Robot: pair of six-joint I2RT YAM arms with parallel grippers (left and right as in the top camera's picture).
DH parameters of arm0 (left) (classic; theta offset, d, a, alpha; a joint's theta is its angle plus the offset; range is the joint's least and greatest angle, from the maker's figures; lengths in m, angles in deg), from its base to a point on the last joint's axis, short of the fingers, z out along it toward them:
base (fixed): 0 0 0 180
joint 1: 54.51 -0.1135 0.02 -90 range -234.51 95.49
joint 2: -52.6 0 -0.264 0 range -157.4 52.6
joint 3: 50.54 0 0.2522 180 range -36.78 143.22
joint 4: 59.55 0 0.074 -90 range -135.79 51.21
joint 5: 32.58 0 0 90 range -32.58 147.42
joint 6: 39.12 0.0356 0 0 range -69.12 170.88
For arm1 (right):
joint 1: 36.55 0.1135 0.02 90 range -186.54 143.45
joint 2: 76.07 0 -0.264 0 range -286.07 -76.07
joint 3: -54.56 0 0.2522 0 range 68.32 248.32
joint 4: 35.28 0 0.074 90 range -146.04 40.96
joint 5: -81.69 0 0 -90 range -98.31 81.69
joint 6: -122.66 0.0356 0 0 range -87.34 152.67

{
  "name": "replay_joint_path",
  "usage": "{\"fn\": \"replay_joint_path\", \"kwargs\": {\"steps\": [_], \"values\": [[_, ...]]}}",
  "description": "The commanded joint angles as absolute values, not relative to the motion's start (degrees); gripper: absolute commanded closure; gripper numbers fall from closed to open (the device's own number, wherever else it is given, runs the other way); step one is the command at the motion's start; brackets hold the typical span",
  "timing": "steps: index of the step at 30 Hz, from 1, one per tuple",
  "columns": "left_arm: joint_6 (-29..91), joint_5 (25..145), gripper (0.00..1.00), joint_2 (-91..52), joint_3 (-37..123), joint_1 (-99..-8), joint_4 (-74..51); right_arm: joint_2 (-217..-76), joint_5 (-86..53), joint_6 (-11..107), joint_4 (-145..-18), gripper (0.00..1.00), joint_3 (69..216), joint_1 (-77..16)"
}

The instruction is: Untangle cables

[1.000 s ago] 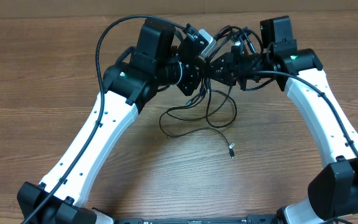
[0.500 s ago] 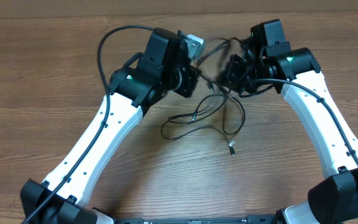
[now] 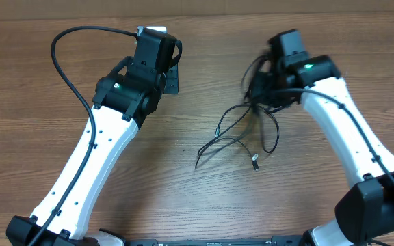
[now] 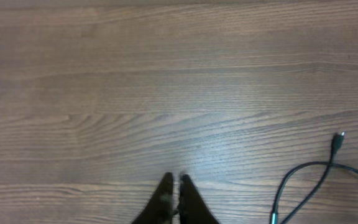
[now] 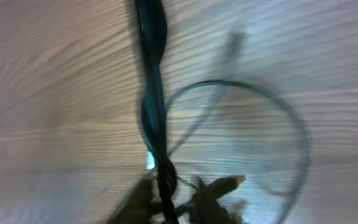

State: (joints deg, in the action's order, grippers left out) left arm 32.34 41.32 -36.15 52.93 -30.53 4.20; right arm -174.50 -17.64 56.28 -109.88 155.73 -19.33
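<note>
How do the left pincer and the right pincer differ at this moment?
The left pincer is shut and empty; the right pincer has the cables running between its fingers, though blur hides how tightly. The left pincer hangs over wood of the table; the right pincer over cable loops. Both have dark fingers.

left gripper (image 4: 174,182) closed tight, fingertips touching; right gripper (image 5: 180,190) motion-blurred, gap between its fingers unclear; grippers well apart.

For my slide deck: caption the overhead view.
Thin black cables bunch at the right gripper; the left gripper sits apart, jaws shut.
</note>
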Motion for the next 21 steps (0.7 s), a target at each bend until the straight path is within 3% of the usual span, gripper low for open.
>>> {"fn": "replay_joint_path", "kwargs": {"steps": [1, 3, 6, 9, 12, 21], "values": [[28.53, 45.98, 0.90, -35.35, 54.13, -33.11, 5.01, -173.94, -29.35, 45.64, -107.63, 0.39, 155.73, -13.67], [28.60, 50.08, 0.91, -35.35, 54.13, -35.29, 5.47, -173.94, -37.50, 42.58, -106.15, 0.27, 155.73, -12.60], [28.64, 54.83, 0.91, -35.35, 54.13, -38.13, 6.52, -173.91, -48.43, 41.40, -103.30, 0.20, 155.91, -13.32], [31.57, 58.46, 0.91, -35.35, 54.11, -38.72, 6.74, -173.91, -47.45, 44.78, -103.11, 0.18, 156.28, -16.16], [32.97, 61.25, 0.89, -35.43, 54.11, -38.64, 6.96, -173.91, -37.53, 53.53, -105.42, 0.17, 156.26, -20.69], [32.16, 64.71, 0.86, -39.91, 53.98, -37.21, 16.36, -173.91, -33.22, 53.61, -108.99, 0.17, 156.15, -26.94]]}}
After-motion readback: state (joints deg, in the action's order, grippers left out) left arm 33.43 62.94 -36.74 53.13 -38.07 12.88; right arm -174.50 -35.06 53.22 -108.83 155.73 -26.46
